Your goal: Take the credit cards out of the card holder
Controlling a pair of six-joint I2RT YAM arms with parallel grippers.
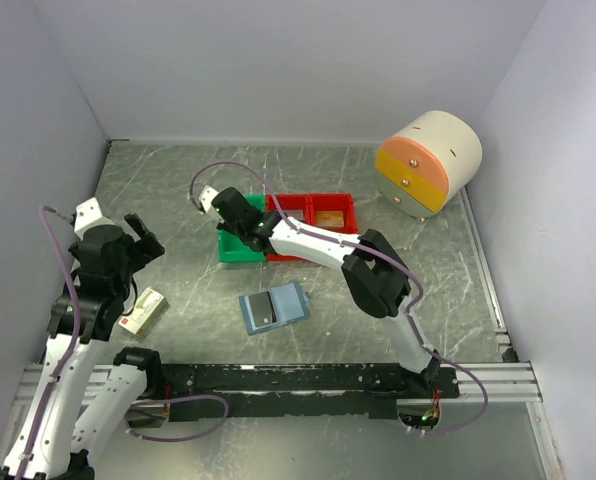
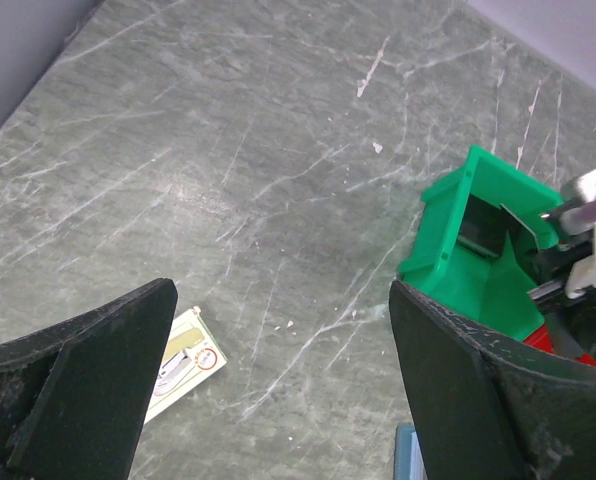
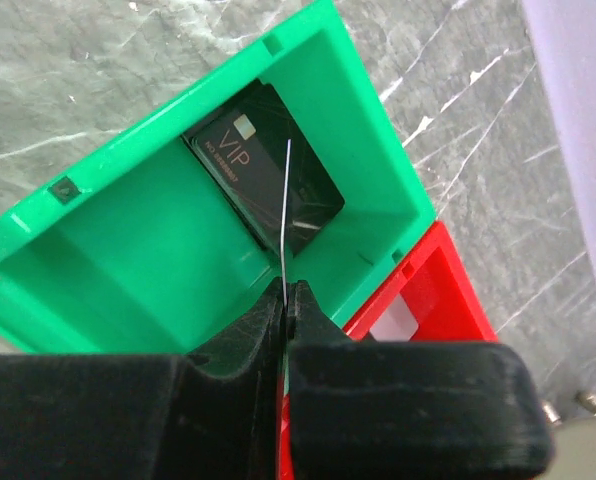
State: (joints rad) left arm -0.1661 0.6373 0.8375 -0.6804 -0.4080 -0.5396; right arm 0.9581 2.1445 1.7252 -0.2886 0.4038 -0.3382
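From above, the card holder [image 1: 278, 306] lies opened flat on the bench [image 1: 178, 190], near the arm bases and just in front of the green bin [image 1: 240, 250]. A grey rectangle shows on it, and I cannot tell whether it is a card or a pocket. The right hand [image 1: 240, 232] hangs over the green bin, red bins [image 1: 323, 212] adjoining it. The left hand [image 1: 146, 240] hovers at the left, a cream-and-red box [image 1: 143, 310] on the bench nearby. The left wrist view shows the left hand [image 2: 280, 300] spread wide and grasping nothing, above bare bench, with the box [image 2: 190, 362] low left and the green bin [image 2: 458, 262] at right. In the right wrist view the right hand [image 3: 286, 296] is clenched on a thin credit card [image 3: 286, 205] seen edge-on over the green bin [image 3: 128, 260], where a dark card [image 3: 263, 180] marked VIP lies on the floor.
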